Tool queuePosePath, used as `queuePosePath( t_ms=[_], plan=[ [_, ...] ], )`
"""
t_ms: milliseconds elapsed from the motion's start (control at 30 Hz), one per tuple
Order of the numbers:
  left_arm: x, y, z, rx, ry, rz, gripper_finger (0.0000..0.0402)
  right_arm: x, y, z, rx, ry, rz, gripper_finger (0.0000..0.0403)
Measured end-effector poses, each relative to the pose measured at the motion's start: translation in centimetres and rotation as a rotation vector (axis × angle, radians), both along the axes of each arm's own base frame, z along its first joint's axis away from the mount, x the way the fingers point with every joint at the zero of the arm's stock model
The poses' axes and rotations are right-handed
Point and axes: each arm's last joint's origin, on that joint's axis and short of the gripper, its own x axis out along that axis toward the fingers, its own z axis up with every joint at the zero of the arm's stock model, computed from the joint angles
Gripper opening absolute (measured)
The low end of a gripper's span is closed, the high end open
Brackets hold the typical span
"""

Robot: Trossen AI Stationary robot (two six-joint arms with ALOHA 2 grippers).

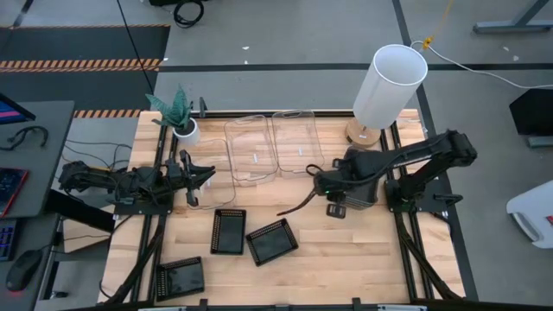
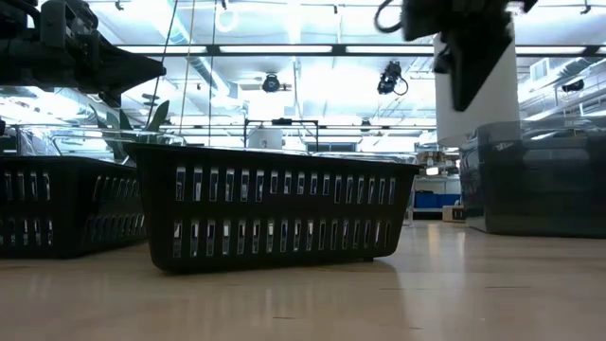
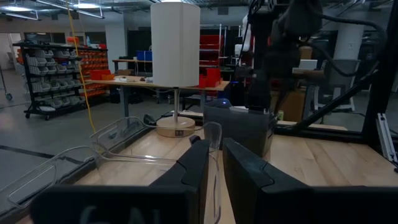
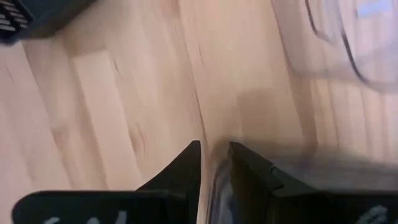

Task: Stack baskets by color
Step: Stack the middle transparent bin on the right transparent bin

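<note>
Two clear baskets (image 1: 251, 151) (image 1: 298, 140) lie side by side on their bottoms at the table's far middle. Three black perforated baskets (image 1: 228, 231) (image 1: 272, 241) (image 1: 180, 276) rest separately on the near part; the low view shows two of them (image 2: 275, 204) (image 2: 66, 204). A grey basket stack (image 1: 361, 200) (image 2: 540, 180) stands at the right. My right gripper (image 1: 331, 186) (image 4: 214, 149) points down just over that stack's left rim (image 4: 323, 174), open by a narrow gap and holding nothing. My left gripper (image 1: 207, 177) (image 3: 216, 146) waits level at the left, slightly open and empty.
A tall white lamp shade (image 1: 389, 85) on a wooden base stands at the far right behind the grey stack. A small potted plant (image 1: 177, 117) sits at the far left. Bare wood lies between the black baskets and the grey stack (image 1: 346, 250).
</note>
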Motion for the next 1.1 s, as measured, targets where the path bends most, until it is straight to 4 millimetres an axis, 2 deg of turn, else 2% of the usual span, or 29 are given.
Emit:
queuePosePath(
  t_ms=[300,733,967,1100],
  plan=[
    [0.0,0.0,0.0,0.000,0.000,0.000,0.0055,5.0,-1.3,-3.4,0.015,-0.046,0.134,0.0086],
    [0.0,0.0,0.0,0.000,0.000,0.000,0.0059,14.0,-3.9,-1.1,-0.091,-0.150,0.326,0.0101],
    [0.0,0.0,0.0,0.000,0.000,0.000,0.0053,17.2,-6.1,-1.5,-0.152,-0.185,0.410,0.0139],
    [0.0,0.0,0.0,0.000,0.000,0.000,0.0054,18.2,-7.0,-1.5,-0.191,-0.233,0.456,0.0167]
  ],
)
